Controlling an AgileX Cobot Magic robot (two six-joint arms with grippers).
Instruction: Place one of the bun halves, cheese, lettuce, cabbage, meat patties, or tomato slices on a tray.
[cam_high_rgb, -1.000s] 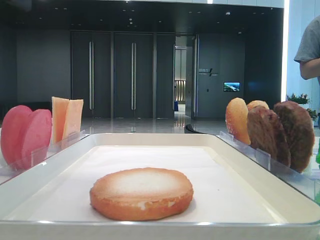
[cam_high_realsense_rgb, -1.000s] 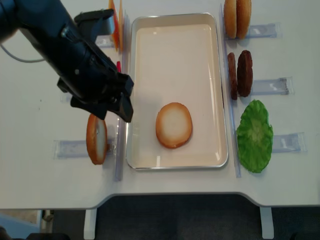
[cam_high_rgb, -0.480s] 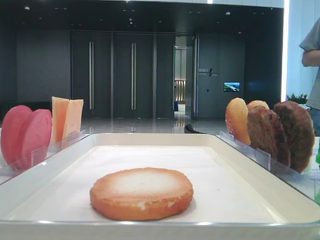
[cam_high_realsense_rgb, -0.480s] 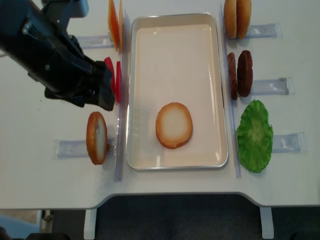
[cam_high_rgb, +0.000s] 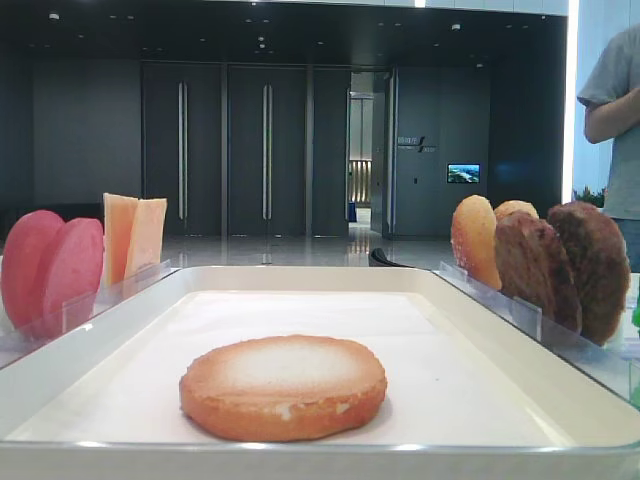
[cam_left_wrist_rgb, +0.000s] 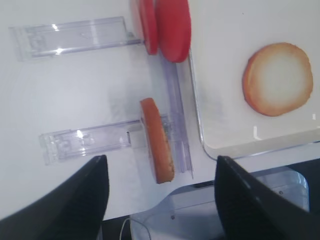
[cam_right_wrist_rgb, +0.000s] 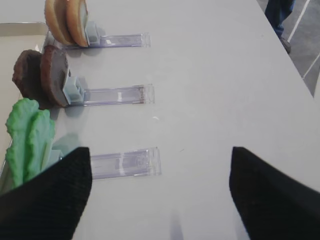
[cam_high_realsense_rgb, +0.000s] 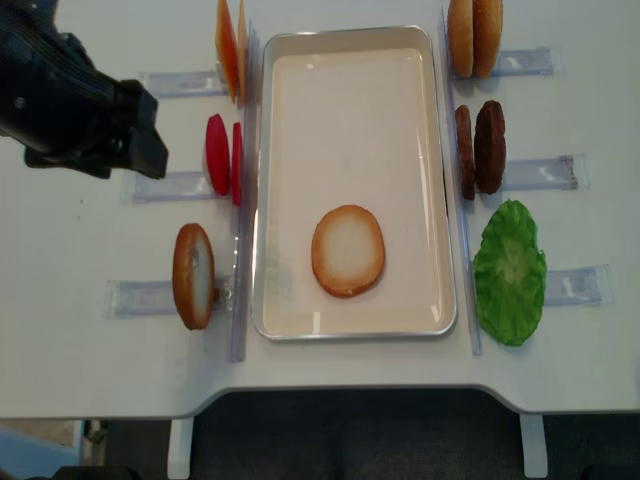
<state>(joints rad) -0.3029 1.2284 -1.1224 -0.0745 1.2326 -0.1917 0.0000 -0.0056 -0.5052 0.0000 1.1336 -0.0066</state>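
Note:
A bun half (cam_high_realsense_rgb: 348, 250) lies pale face up on the floor of the white tray (cam_high_realsense_rgb: 350, 36), near its front end; it also shows in the left wrist view (cam_left_wrist_rgb: 277, 78). Another bun half (cam_high_realsense_rgb: 193, 276) stands on edge in a rack left of the tray. Behind it stand tomato slices (cam_high_realsense_rgb: 220, 155) and cheese (cam_high_realsense_rgb: 230, 45). Right of the tray are two buns (cam_high_realsense_rgb: 475, 38), meat patties (cam_high_realsense_rgb: 482, 147) and lettuce (cam_high_realsense_rgb: 510, 272). My left gripper (cam_left_wrist_rgb: 160, 200) is open and empty, high over the table's left side (cam_high_realsense_rgb: 140, 150). My right gripper (cam_right_wrist_rgb: 160, 195) is open over bare table, right of the lettuce (cam_right_wrist_rgb: 30, 140).
Clear plastic racks (cam_high_realsense_rgb: 150, 297) lie along both sides of the tray. The table's front edge runs just below the tray (cam_high_realsense_rgb: 330, 385). A person (cam_high_rgb: 615, 110) stands in the background at the right.
My left arm has drawn back up and to the left, away from the tray's left edge and the standing bun half. Its jaws stay wide. The bun half on the tray has not moved.

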